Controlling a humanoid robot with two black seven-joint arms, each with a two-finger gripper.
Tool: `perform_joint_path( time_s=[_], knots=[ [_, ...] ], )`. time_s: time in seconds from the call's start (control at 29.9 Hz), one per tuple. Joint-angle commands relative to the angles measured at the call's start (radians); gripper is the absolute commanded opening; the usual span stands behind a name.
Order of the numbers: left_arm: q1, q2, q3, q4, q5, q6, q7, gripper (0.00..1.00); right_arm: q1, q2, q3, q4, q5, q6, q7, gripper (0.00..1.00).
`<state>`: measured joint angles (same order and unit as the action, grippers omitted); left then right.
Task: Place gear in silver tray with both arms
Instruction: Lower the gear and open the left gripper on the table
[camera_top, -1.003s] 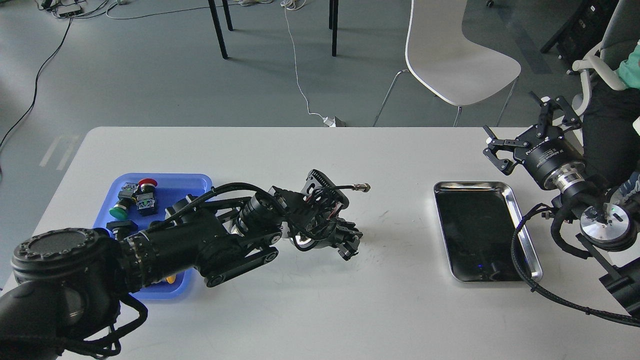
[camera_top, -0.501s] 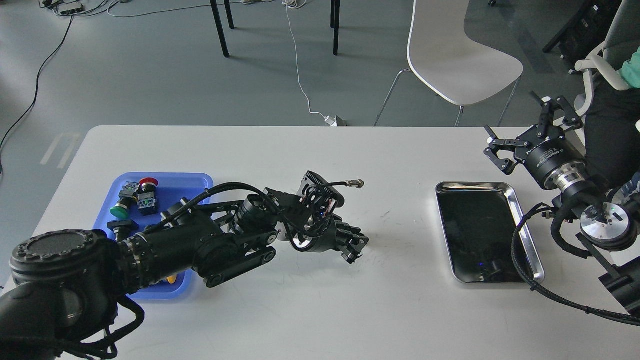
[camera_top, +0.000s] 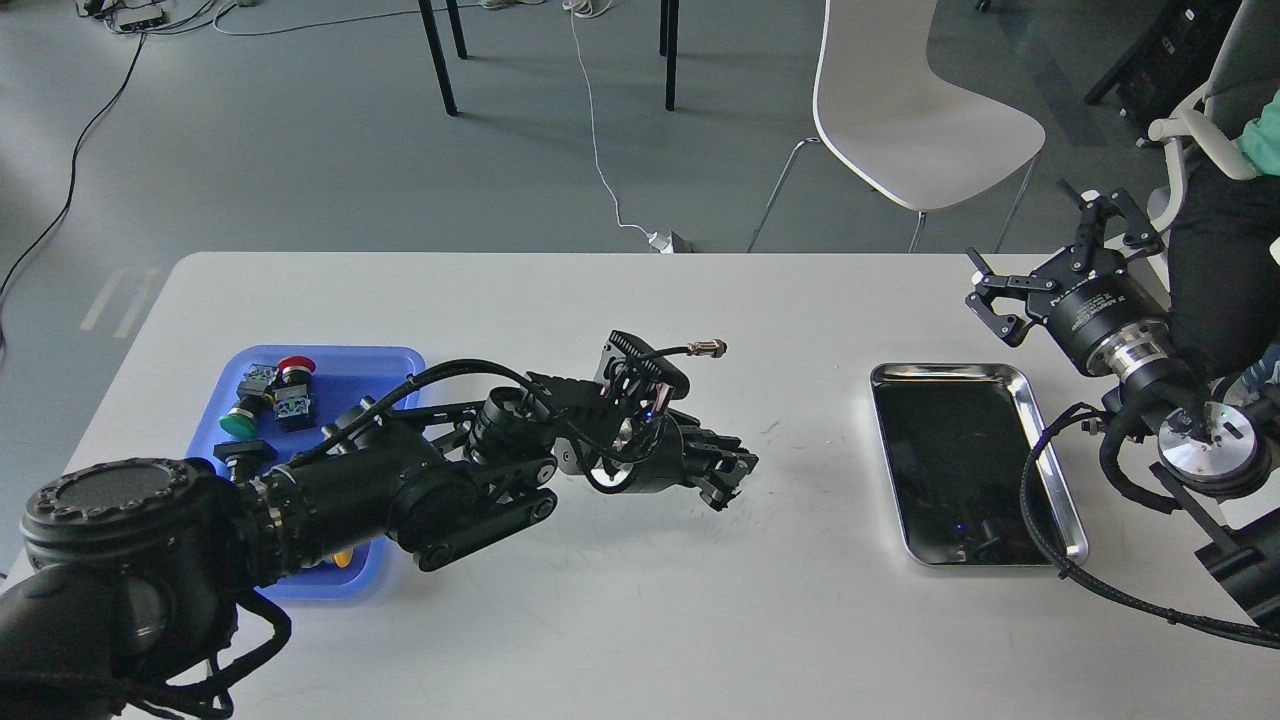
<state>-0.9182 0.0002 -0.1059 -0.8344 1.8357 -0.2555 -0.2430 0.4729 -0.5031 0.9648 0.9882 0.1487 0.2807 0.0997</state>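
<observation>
Only lettering in sight sits on the black body of the right gripper: a short white line of print along its side, too small and too angled to read, and nothing else carries legible text

1. left arm: matte black, thick round joint housings, flat disc cap with ring of small screws near the view's edge; black cables looped along it
2. left gripper: black, ribbed linkage fingers; silver ring at wrist; small metal-tipped cable plug above
3. right arm: black, silver wrist ring, silver disc; black sheathed cable
4. right gripper: black claw fingers, white lettering on body
</observation>
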Motion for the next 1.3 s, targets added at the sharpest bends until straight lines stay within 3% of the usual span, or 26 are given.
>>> perform_joint_path(
  time_s=[0.0,0.64,0.77,0.9,1.07,1.27],
  knots=[
    [0.004,0.000,-0.001,0.000,-0.012,0.018,-0.021,0.27,0.001,0.000,0.000,-0.003,0.000,0.000,0.000,0.99],
    [0.061,0.000,0.037,-0.009,-0.052,0.024,-0.019,0.33,0.001,0.011,0.000,-0.008,-0.001,0.000,0.000,0.99],
    [0.059,0.000,0.040,-0.009,-0.056,0.025,-0.022,0.42,0.006,0.011,0.000,-0.014,-0.001,0.000,0.000,0.99],
    [0.055,0.000,0.031,-0.011,-0.058,0.025,-0.028,0.57,0.009,0.015,-0.001,-0.017,-0.001,0.000,0.000,0.99],
    [0.010,0.000,-0.006,-0.012,-0.107,0.024,-0.053,0.85,0.010,0.018,0.000,-0.016,-0.021,0.000,0.000,0.99],
    [-0.082,0.000,-0.057,-0.014,-0.283,0.022,-0.050,0.95,0.023,0.017,-0.001,-0.013,-0.021,0.002,0.000,0.99]
  ],
)
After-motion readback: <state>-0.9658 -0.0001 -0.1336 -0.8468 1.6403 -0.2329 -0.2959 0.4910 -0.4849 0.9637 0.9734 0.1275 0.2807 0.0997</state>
